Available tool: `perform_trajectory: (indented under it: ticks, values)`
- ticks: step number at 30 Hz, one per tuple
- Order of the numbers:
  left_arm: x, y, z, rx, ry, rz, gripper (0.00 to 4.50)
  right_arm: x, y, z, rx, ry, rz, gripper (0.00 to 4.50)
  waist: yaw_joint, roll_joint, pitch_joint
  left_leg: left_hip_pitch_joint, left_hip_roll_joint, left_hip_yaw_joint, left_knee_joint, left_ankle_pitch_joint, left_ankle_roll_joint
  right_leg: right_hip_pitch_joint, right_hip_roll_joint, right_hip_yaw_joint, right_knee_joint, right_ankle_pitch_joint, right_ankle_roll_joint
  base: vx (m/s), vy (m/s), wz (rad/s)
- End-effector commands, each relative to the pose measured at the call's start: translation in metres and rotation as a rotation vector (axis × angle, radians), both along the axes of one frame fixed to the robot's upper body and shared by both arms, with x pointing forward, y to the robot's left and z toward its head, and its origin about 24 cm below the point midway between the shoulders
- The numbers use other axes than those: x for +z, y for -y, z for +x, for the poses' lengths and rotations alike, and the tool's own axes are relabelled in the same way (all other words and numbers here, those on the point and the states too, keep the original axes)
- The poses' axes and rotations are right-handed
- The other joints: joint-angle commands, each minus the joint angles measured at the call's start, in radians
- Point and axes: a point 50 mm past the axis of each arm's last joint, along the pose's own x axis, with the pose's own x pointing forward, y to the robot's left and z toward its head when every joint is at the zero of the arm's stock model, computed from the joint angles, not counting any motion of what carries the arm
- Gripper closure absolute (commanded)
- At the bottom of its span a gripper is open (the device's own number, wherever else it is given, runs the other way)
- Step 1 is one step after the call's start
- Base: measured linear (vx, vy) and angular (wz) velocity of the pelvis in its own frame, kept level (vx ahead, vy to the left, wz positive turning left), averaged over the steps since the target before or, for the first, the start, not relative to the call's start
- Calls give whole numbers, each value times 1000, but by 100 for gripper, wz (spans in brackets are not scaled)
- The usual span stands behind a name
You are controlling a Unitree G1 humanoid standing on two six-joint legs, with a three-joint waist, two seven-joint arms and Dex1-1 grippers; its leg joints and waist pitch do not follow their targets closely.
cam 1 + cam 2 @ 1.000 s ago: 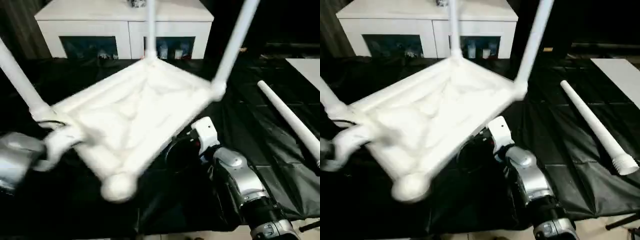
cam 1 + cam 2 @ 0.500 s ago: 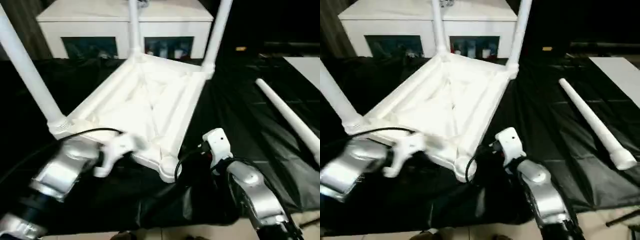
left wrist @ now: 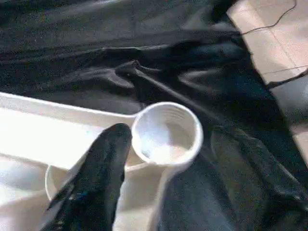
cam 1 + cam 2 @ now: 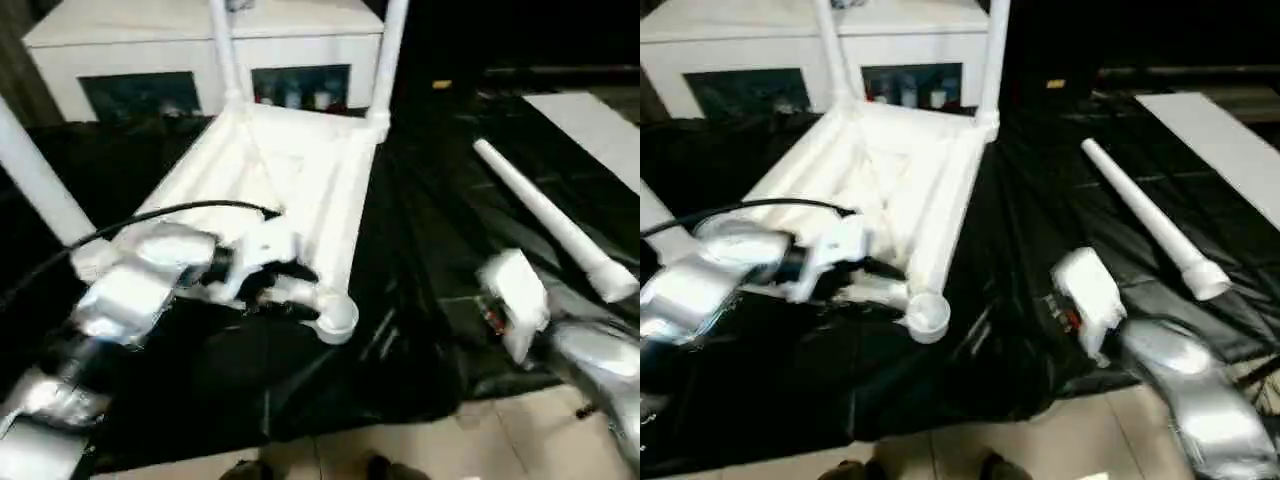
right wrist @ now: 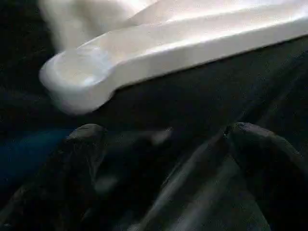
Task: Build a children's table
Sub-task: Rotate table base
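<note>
The tabletop point(image 4: 290, 185) is seen lying upside down on the black sheet point(image 4: 430, 260), ribbed underside up, stretching from centre frame toward twelve o'clock. Three legs are seen standing in its sockets: a far leg point(image 4: 222, 50) at about eleven o'clock, a second far leg point(image 4: 388, 55) at about one o'clock, and a near leg point(image 4: 35, 175) out at nine o'clock. The fourth corner socket point(image 4: 337, 317) is left open, its round mouth facing up, near the middle of the head views.

The left tool point(image 4: 268, 285) is placed right at the tabletop's near rim, just at nine o'clock of that open socket. In the left wrist view one black finger point(image 3: 103, 163) is seen lying against the rim beside the empty socket point(image 3: 166, 132); whether the rim is actually clamped cannot be told, though the second finger is seen on the socket's other side.

The loose leg point(image 4: 545, 220) is found lying flat on the sheet at about three o'clock, well apart from the tabletop, its threaded end toward the near edge.

The right tool point(image 5: 163, 159) is held with its fingers spread wide and nothing between them, the socket corner just beyond. A white cabinet point(image 4: 200, 60) is seen behind, at twelve o'clock.
</note>
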Motion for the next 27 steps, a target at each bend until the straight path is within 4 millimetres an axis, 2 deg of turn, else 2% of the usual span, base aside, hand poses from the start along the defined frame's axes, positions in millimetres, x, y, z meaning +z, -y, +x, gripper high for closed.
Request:
perform_trajectory:
  ticks: [1,2,3,4,5,6,7,8,9,10,11,12,14,17,18,20,24,26,27]
  values:
    - [-2,4,4,-21,27,20,140,7,-7,-4,70,-10,26,0,-8,3,-37,56,46,-39,-99,-760,-42,25,-33,-43,-107,-723,-32,0,0,0]
    - [-5,5,5,-25,16,31,140,8,-8,-6,91,-21,25,0,11,31,-27,-42,88,-32,-212,-897,-69,131,2,-68,80,-546,-48,-84,-13,-13]
    - [-5,5,5,-25,16,31,140,8,-8,-6,91,-21,25,0,98,25,-31,-107,78,37,-233,-924,-80,142,25,-34,205,-267,-60,-106,-25,-4]
    - [-14,3,10,-15,26,91,140,11,-10,-10,135,-40,25,0,81,-34,-79,24,52,43,-155,-624,-70,78,-21,70,152,-593,-4,-106,-25,-4]
    - [-17,3,12,-8,33,109,140,12,-11,-11,148,-44,25,0,63,-82,-77,89,18,13,15,-389,-61,-22,-97,81,-17,-890,2,-20,-170,3]
    - [-22,1,16,-2,55,165,140,14,-13,-12,166,-49,27,0,90,-59,-64,26,-23,-60,90,-22,11,5,-124,152,-70,-1045,-21,26,-153,-2]
    - [-23,1,17,-2,56,171,140,14,-13,-12,168,-49,28,0,105,-50,-73,-11,-36,-68,80,28,22,51,-106,147,-47,-980,-16,26,-153,-2]
    - [-24,0,19,-2,59,178,140,15,-14,-13,172,-53,29,0,120,-34,-69,-3,20,-56,-2,-21,-7,47,-81,106,-8,-756,-62,0,0,0]
    - [-26,-2,22,2,78,208,159,16,-14,-12,174,-53,26,0,121,-20,-80,16,31,-49,-17,-60,-15,44,-60,91,9,-584,-102,0,0,0]
    - [-27,-3,25,5,90,232,170,16,-15,-12,178,-54,24,0,113,-10,-94,48,56,-38,-35,-218,5,24,-39,84,37,-350,-188,0,0,0]
    - [-27,-3,25,5,90,232,170,16,-15,-12,178,-54,24,0,109,-5,-95,40,57,-31,-37,-219,7,29,-38,81,37,-297,-216,-53,-28,28]
    - [-27,-5,28,18,116,256,180,16,-15,-12,179,-53,21,0,104,-5,-90,26,61,-28,-46,-239,5,39,-41,76,37,-265,-237,0,0,0]
    - [-26,-7,32,40,151,273,192,16,-16,-13,183,-53,22,0,105,-8,-88,28,58,-26,-50,-302,-8,42,-49,75,29,-325,-230,0,0,0]
    - [-26,-8,37,56,185,287,219,17,-17,-13,185,-56,24,0,104,-9,-92,23,58,-26,-54,-284,-8,49,-53,74,28,-309,-213,0,0,0]
    - [-27,-8,39,58,198,291,227,17,-17,-13,188,-58,24,0,102,-8,-98,21,60,-25,-54,-258,-5,51,-52,73,32,-245,-220,0,0,0]
    - [-28,-8,41,57,214,295,257,16,-18,-14,196,-64,20,0,102,-10,-98,23,60,-22,-54,-256,-1,49,-53,74,31,-213,-227,0,0,0]
    - [-29,-6,43,35,233,303,270,15,-18,-16,212,-75,14,0,105,-13,-103,21,57,-14,-44,-197,30,52,-56,80,39,-113,-250,0,0,0]
    - [-30,-5,43,22,233,315,297,15,-19,-16,213,-76,13,0,105,-14,-102,19,56,-13,-43,-192,37,52,-56,80,38,-108,-251,0,0,0]
    - [-33,-4,42,-27,211,339,300,15,-19,-16,218,-76,5,0,107,-14,-98,21,56,-13,-44,-210,38,49,-56,80,33,-146,-248,0,0,0]
